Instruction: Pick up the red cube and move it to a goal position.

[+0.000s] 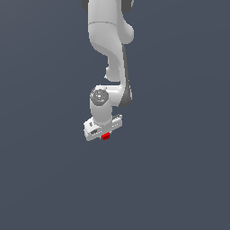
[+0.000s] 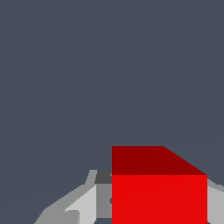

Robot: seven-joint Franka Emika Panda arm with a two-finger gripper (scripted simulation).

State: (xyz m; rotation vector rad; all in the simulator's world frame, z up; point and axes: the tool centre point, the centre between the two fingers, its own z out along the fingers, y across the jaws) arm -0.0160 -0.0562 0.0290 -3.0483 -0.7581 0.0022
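My white two-fingered pincer (image 1: 106, 134) hangs under my glossy white jointed arm (image 1: 110, 40), which comes down from the upper edge of the exterior view and bends at a grey-capped wrist joint (image 1: 99, 95). The pincer's broad white body sits crosswise beneath that joint, tilted so that its end toward the exterior view's right is a little higher.

The small, plain, bright red cube (image 1: 106, 136) sits right at the underside of my pincer body, just where my fingers would be. In the exterior view only a sliver of red shows below the white housing, much narrower than the housing itself. My wrist view gives more: the red cube (image 2: 159, 192) fills the near part of that picture, one flat face bright and the adjoining face a darker red in shade. A pale grey finger (image 2: 83, 203) lies against one flank of the cube, and a strip of light grey shows at the opposite flank. I read my pincer as clamped on the red cube, one finger pressing each side.

Around me lies only an even slate-blue ground (image 1: 179, 170); I cannot tell from either view whether the cube rests on it or is held clear of it.
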